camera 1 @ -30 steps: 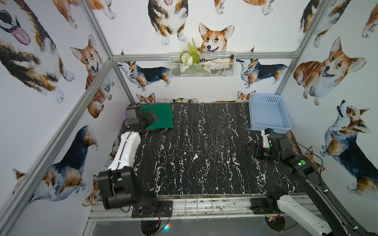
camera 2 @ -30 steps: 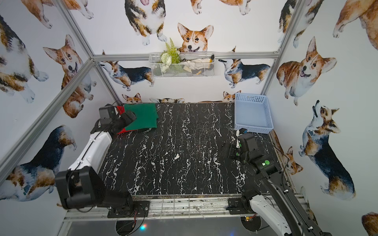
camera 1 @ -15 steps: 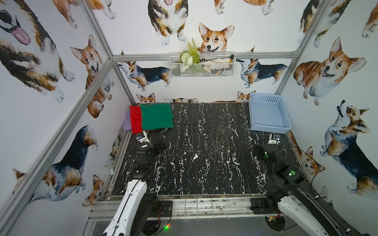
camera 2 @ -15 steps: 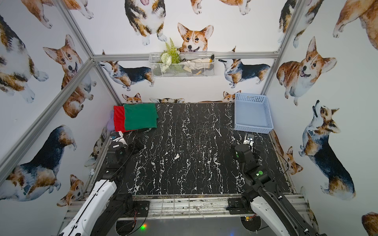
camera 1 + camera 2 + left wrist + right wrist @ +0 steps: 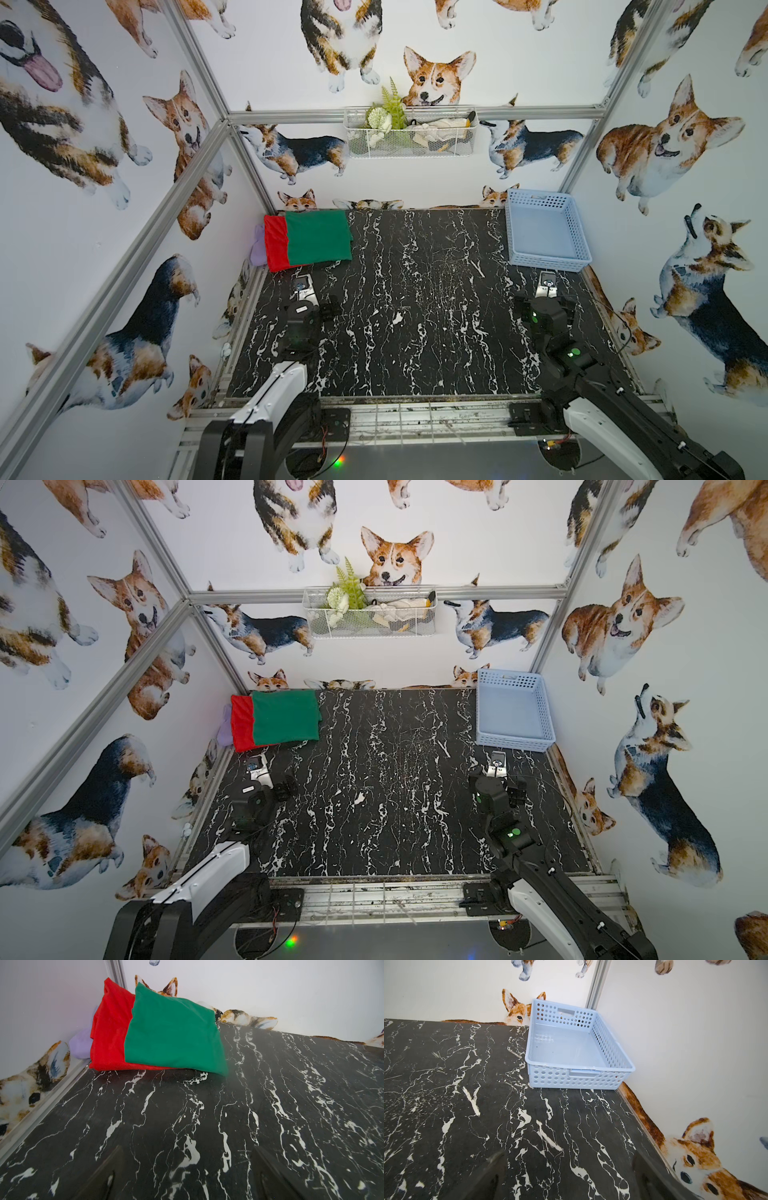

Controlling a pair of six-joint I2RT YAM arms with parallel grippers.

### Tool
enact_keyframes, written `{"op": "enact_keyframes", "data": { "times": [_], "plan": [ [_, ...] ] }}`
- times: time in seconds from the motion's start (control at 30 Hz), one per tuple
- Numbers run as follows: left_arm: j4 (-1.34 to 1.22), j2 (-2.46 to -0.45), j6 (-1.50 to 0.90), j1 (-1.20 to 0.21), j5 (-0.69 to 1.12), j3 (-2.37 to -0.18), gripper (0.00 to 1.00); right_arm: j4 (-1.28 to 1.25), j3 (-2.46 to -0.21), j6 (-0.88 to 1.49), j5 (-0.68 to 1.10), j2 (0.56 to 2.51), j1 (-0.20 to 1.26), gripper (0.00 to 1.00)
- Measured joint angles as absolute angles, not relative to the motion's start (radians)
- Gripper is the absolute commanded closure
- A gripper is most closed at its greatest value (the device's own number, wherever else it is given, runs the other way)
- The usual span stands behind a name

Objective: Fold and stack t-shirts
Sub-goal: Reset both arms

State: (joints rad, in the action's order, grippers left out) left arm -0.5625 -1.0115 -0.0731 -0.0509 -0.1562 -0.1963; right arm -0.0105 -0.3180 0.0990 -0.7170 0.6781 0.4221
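Two folded t-shirts lie stacked in the far left corner of the desk [image 5: 415, 332]. The green t-shirt [image 5: 318, 237] sits on top of the red t-shirt [image 5: 276, 245], squared into a flat rectangle that covers most of it. You see the red one only as a strip along the side nearest the left wall and as a thin edge under the green shirt's near hem. A lilac cloth [image 5: 258, 249] shows beside the red shirt, against the left wall; you cannot tell whether it runs under the stack.

Your left arm [image 5: 286, 386] reaches up the left side of the desk and ends near the stack, apart from it. The left jaws stand wide: in the left wrist view their two dark tips show well apart, with marbled desk between them and nothing gripped.

Your right arm [image 5: 590, 415] reaches up the right side and ends near the pale blue basket [image 5: 548, 264], which stands in the far right corner. The right jaws are spread just as wide over the desk, holding nothing, with the basket's near wall ahead of them.

On the back wall above the desk hangs a white wire basket [image 5: 411, 149] with a fern sprig in it.
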Motion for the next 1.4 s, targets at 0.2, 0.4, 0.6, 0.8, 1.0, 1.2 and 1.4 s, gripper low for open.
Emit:
{"op": "enact_keyframes", "data": {
  "times": [0.2, 0.4, 0.6, 0.8, 1.0, 1.2, 1.4],
  "plan": [
    [-0.813, -1.244, 0.026, -0.044, -0.146, -0.204, 0.0, -0.138, -0.272, 0.083, -0.585, 0.703, 0.306, 0.0],
    [-0.93, -1.426, 0.06, -0.014, -0.06, -0.271, 0.0, -0.328, -0.272, 0.056, -0.478, 0.933, 0.251, 0.0],
    [-0.938, -1.56, 0.023, 0.14, 0.14, -0.346, 0.0, -0.523, -0.371, -0.001, -0.443, 1.282, 0.235, 0.0],
    [-0.951, -1.575, 0.003, 0.156, 0.251, -0.36, 0.0, -0.579, -0.453, -0.046, -0.44, 1.448, 0.228, 0.0],
    [-0.952, -1.575, -0.001, 0.158, 0.281, -0.361, 0.0, -0.604, -0.452, -0.048, -0.442, 1.448, 0.216, 0.0],
    [-0.952, -1.575, -0.001, 0.158, 0.291, -0.361, 0.0, -0.738, -0.324, -0.03, -0.508, 1.417, 0.214, 0.0],
    [-0.952, -1.575, -0.001, 0.158, 0.294, -0.361, 0.0, -1.039, -0.14, -0.044, -0.327, 1.432, 0.17, 0.0]
  ]
}}
